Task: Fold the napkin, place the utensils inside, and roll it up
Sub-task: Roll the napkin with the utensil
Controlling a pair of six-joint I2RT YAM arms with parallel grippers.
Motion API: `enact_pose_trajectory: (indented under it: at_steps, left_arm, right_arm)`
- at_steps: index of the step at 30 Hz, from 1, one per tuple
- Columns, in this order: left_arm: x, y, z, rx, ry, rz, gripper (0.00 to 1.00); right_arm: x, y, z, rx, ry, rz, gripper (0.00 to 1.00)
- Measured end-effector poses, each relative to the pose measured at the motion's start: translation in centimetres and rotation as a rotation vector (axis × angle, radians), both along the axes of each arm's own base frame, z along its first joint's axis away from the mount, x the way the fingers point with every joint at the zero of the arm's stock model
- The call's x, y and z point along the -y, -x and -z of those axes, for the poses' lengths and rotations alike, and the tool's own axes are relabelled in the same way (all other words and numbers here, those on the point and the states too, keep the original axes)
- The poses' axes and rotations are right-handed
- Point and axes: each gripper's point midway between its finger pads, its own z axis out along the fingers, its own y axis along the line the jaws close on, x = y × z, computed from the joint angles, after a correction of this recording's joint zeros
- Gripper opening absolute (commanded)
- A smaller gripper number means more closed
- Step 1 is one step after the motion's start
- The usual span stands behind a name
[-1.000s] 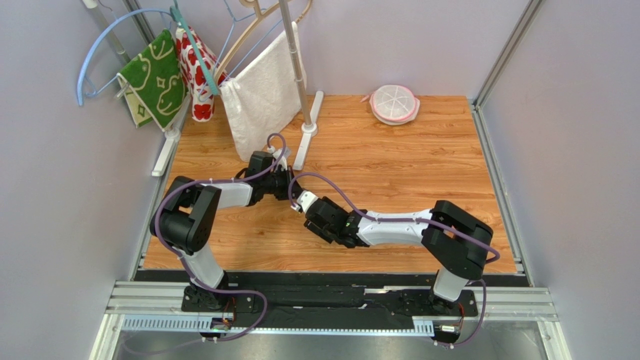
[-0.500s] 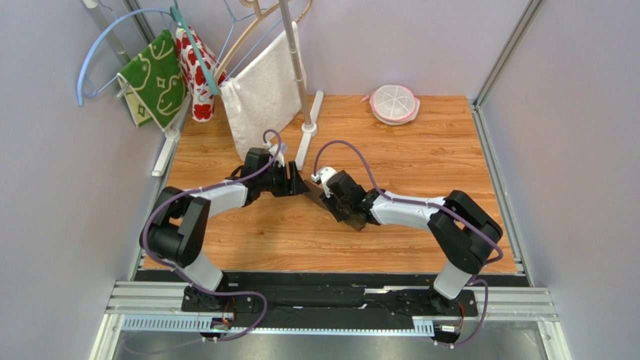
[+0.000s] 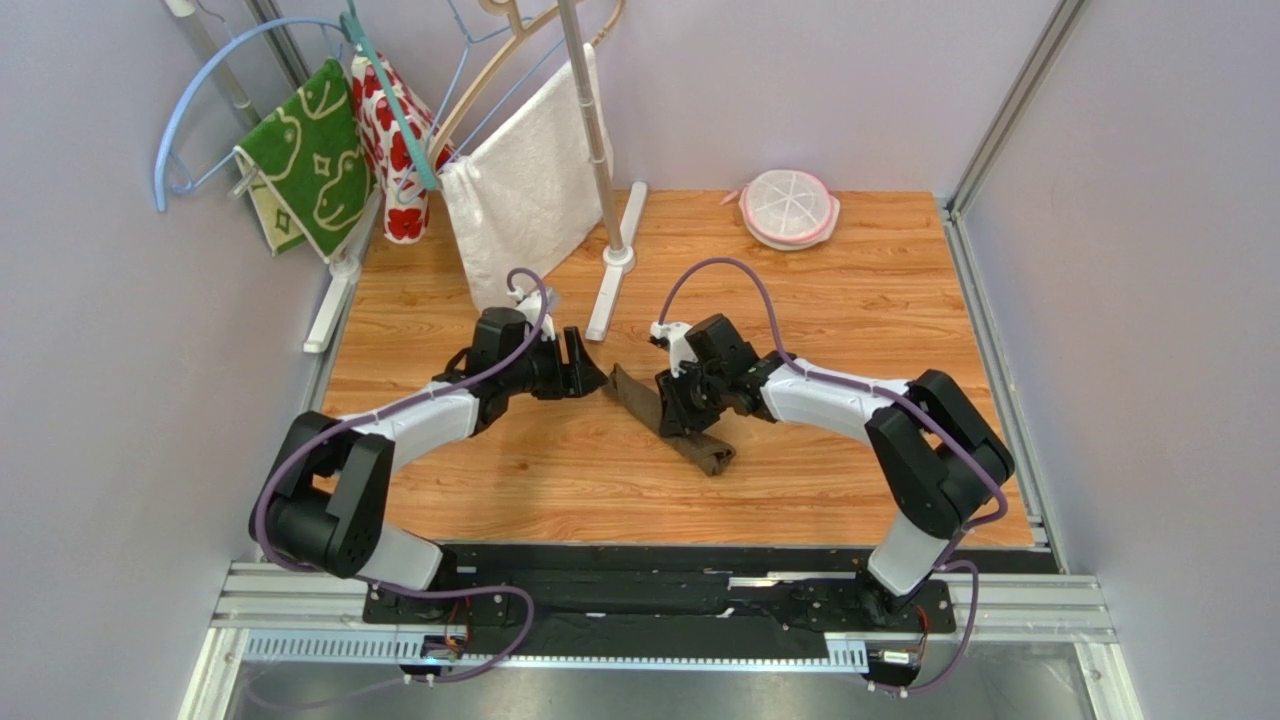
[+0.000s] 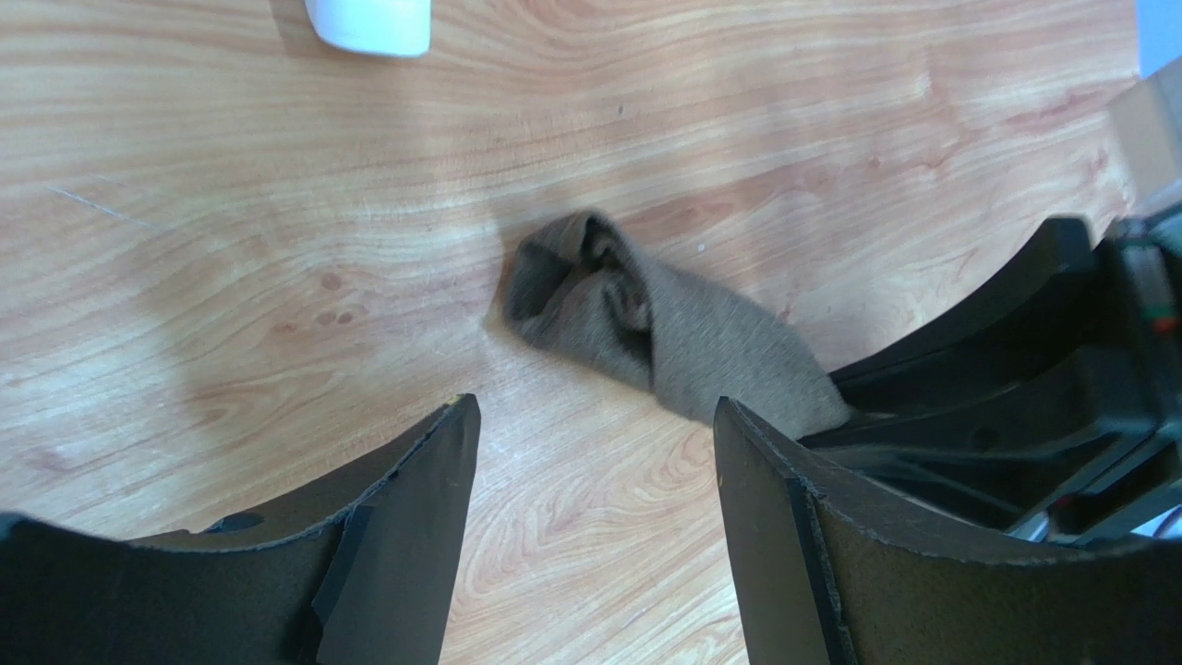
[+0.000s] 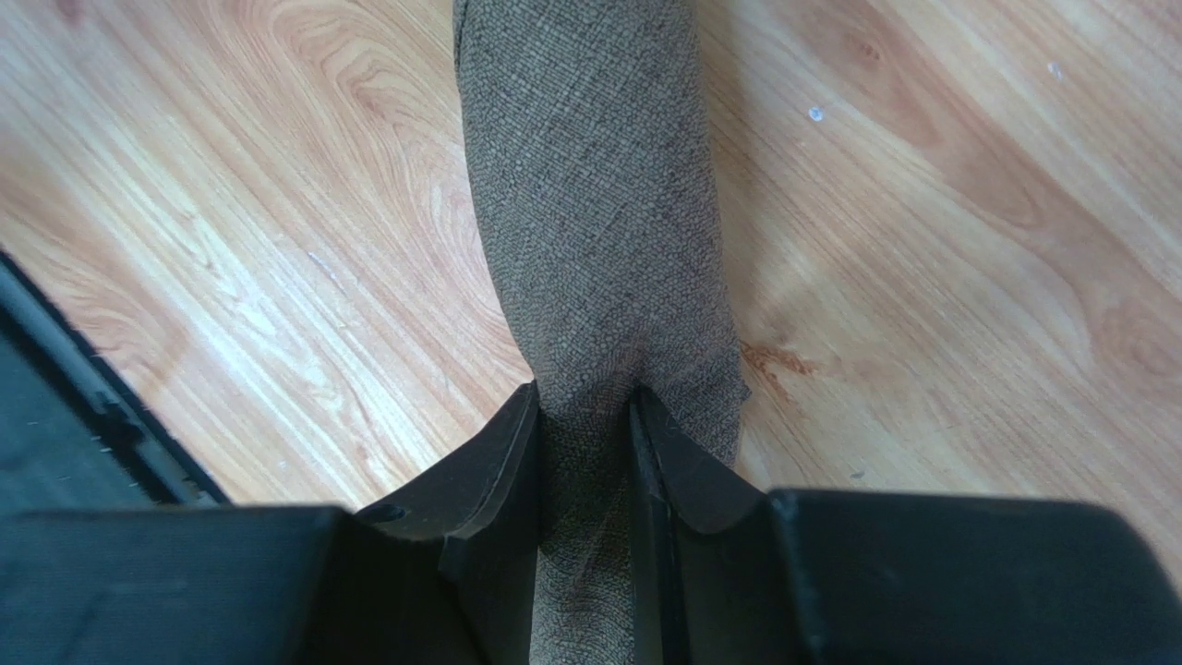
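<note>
A dark brown napkin (image 3: pixel 703 440) is shown rolled into a soft tube, laid slantwise on the wood-grain table (image 3: pixel 842 300) between the 2 arms. The right gripper (image 5: pixel 583 416) is clamped across the roll partway along, and the cloth is pinched and puckered between its black fingers. The left gripper (image 4: pixel 597 416) is held just short of the roll's other end, jaws spread and empty. The orange utensils cannot be seen, and whether they are wrapped inside cannot be told. That end is loosely gathered, with an open mouth. The roll could therefore be unwound, or its contents shaken out, if it is tugged or lifted by 1 pinch alone. The weave is coarse and matte, the tabletop smooth and faintly glossy.
</note>
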Motion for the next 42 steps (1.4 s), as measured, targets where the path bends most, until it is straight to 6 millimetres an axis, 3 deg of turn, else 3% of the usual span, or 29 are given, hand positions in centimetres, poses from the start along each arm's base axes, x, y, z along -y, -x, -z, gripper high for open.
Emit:
enact_pose_trajectory:
  at_steps: [22,29,33,40,42]
  left_arm:
    - [2.7,-1.1,3.8,-0.082,0.129,0.031,0.71]
    - [3.1,-1.8,3.8,-0.085,0.144,0.025,0.71]
    - [2.9,-1.9,2.2,-0.057,0.149,0.020,0.72]
    - [2.3,-1.7,-4.3,0.097,0.179,0.009,0.72]
    - [2.0,-1.3,-5.4,0.122,0.180,0.007,0.72]
  right_arm:
    - [-0.4,-0.5,0.4,-0.179,-0.156,0.069,0.20]
    - [1.3,-1.9,0.5,-0.134,-0.124,0.245,0.20]
    - [4.3,-4.1,0.5,-0.098,-0.102,0.429,0.21]
    - [9.8,-8.3,0.5,-0.048,-0.083,0.695,0.22]
    - [11.3,-9.3,0.5,-0.040,-0.082,0.760,0.24]
